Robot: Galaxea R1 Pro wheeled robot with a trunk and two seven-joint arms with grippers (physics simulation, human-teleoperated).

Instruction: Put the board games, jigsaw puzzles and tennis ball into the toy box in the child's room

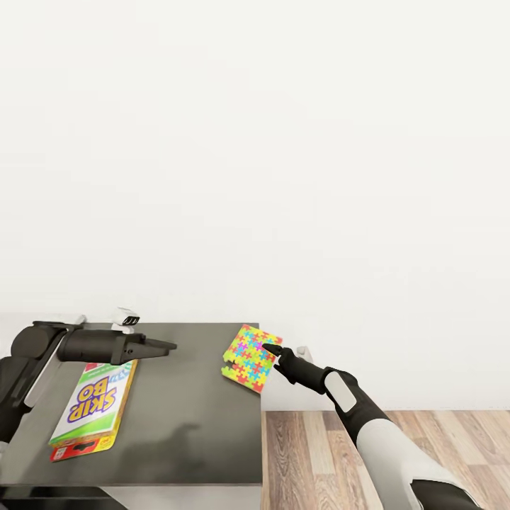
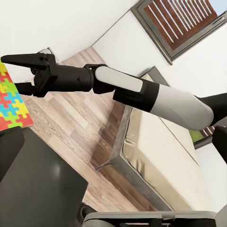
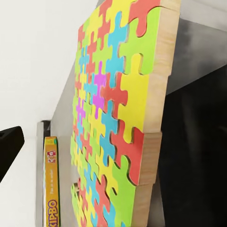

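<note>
A jigsaw puzzle (image 1: 248, 358) with a bright multicoloured interlocking-piece face and a wooden edge sits at the far right corner of the dark grey table (image 1: 184, 397), jutting past its edge. My right gripper (image 1: 268, 347) is at the puzzle's right corner. In the left wrist view its fingers (image 2: 23, 59) stand apart around the corner of the puzzle (image 2: 12, 101). Up close the puzzle (image 3: 109, 118) appears at a slant. A yellow Skip-Bo game box (image 1: 92, 407) lies flat at the table's left. My left gripper (image 1: 172, 346) hovers open above the box's far end, holding nothing.
A white wall rises right behind the table. Wood-plank floor (image 1: 319, 453) lies to the table's right. The left wrist view takes in the bed (image 2: 161, 151), with its beige mattress and grey frame, and a window (image 2: 179, 23) beyond my right arm. The Skip-Bo box (image 3: 51, 189) sits past the puzzle.
</note>
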